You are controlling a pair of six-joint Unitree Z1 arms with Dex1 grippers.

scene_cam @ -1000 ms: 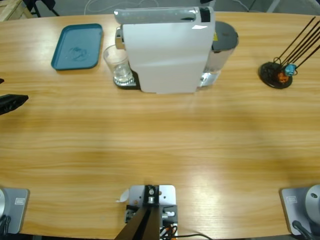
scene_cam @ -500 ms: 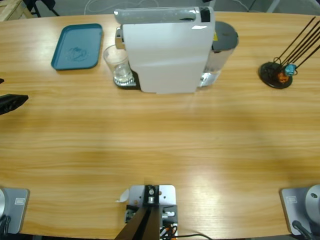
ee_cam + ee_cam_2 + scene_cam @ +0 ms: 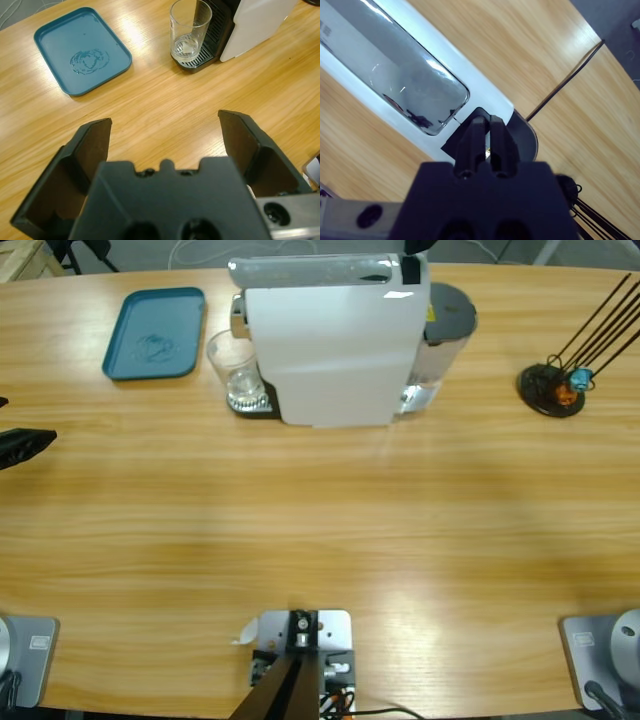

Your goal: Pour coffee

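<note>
A white coffee machine (image 3: 330,340) stands at the table's far middle. A clear glass tumbler (image 3: 234,365) sits on its black drip grid (image 3: 200,55), upright at the machine's left side. The glass (image 3: 189,29) looks clear to its bottom, and coffee is out of view. My left gripper (image 3: 165,137) is open and empty, well short of the glass, and shows at the left edge of the high view (image 3: 22,445). My right gripper (image 3: 485,122) is shut, its tips over a black patch on the machine's top, beside the shiny lid (image 3: 405,85).
A teal tray (image 3: 155,332) lies left of the glass. A black stand (image 3: 552,388) with long rods, an orange piece and a blue piece sits at the far right. A grey water tank (image 3: 445,325) sits on the machine's right side.
</note>
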